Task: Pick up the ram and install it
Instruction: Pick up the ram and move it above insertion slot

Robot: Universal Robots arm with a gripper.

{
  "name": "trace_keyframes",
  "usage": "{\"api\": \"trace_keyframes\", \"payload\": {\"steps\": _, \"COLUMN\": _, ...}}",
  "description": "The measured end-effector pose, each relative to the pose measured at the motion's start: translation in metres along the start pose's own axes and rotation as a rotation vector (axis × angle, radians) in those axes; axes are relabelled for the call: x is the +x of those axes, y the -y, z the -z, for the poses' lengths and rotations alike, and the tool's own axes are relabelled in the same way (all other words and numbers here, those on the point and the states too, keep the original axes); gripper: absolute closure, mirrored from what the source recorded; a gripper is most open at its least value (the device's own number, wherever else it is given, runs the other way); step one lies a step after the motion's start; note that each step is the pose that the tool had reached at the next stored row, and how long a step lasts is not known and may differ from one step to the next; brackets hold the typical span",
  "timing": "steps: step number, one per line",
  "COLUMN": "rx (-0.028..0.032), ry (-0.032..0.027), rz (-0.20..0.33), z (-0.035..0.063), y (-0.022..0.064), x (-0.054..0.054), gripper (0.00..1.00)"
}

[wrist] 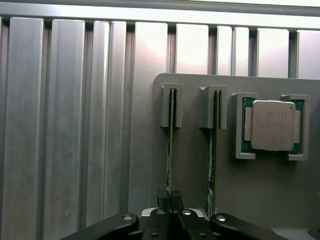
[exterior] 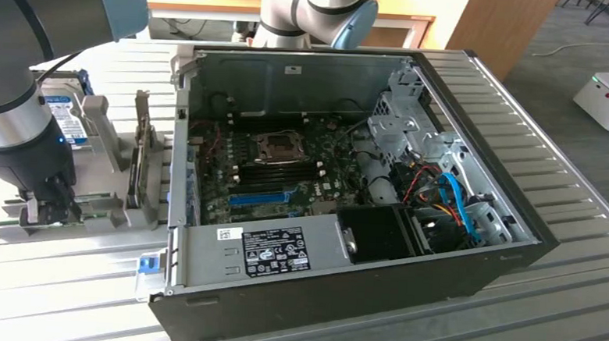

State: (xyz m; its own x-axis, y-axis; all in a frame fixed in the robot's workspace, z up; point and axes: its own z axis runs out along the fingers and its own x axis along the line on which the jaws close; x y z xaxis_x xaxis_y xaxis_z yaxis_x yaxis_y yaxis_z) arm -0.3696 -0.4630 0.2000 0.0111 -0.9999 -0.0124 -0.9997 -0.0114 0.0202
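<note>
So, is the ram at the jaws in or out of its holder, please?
In: the ram stands edgewise, slotted in the grey holder, jaws shut on it.

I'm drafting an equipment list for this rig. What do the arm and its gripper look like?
The arm has silver-grey tubular segments, light blue joint caps and a dark grey wrist section. The gripper is black, with hinged linkage bars fastened by silver pins and small ribbed dark pads.
</note>
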Motion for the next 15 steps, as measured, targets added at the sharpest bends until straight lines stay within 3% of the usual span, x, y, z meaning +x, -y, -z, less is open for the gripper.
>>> {"api": "trace_keyframes", "payload": {"steps": 3, "rx": 0.0, "ry": 0.0022, "rz": 0.0, "z": 0.0, "y": 0.0, "x": 0.0001, "gripper": 0.88}}
{"api": "trace_keyframes", "payload": {"steps": 7, "rx": 0.0001, "ry": 0.0101, "rz": 0.0, "z": 0.0, "y": 0.0, "x": 0.0, "gripper": 0.88}}
{"api": "trace_keyframes", "payload": {"steps": 15, "rx": 0.0003, "ry": 0.0106, "rz": 0.0, "z": 0.0001, "y": 0.0, "x": 0.0, "gripper": 0.88}}
